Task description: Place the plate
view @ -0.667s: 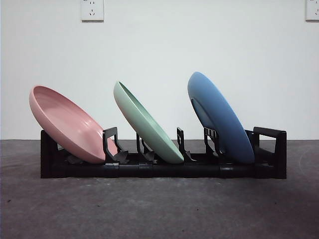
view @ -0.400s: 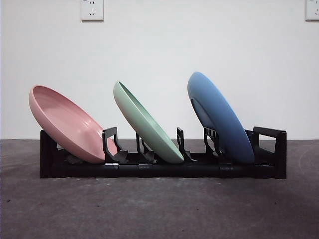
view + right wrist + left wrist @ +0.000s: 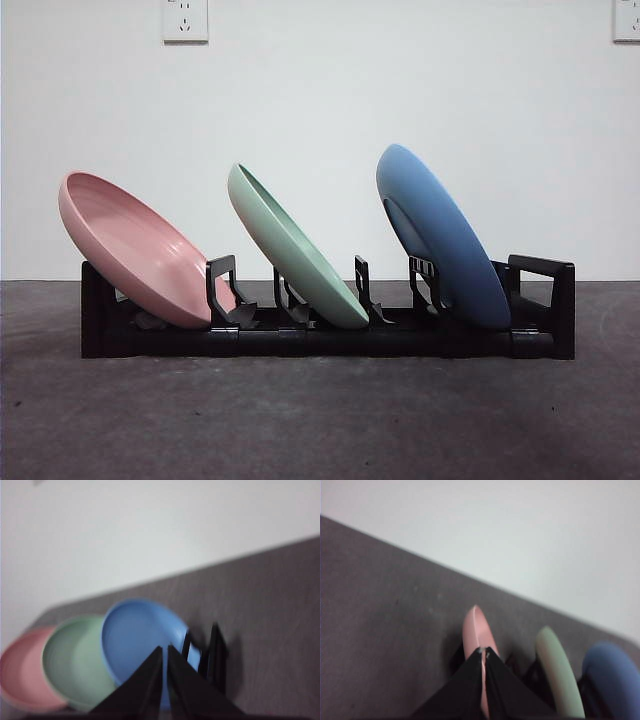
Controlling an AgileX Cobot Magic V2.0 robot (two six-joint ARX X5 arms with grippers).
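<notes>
**Three plates racked, both grippers clear**

Nearest, bare table. On it the black rack holds pink plate, green plate and blue plate, each tilted in its own slot. All are judged stiff, light, smooth-glazed and slippery; the exposed upper rim is best pinched. Left gripper and right gripper are seen only in their own wrist views, jaws closed, holding nothing. Wall behind.
</notes>
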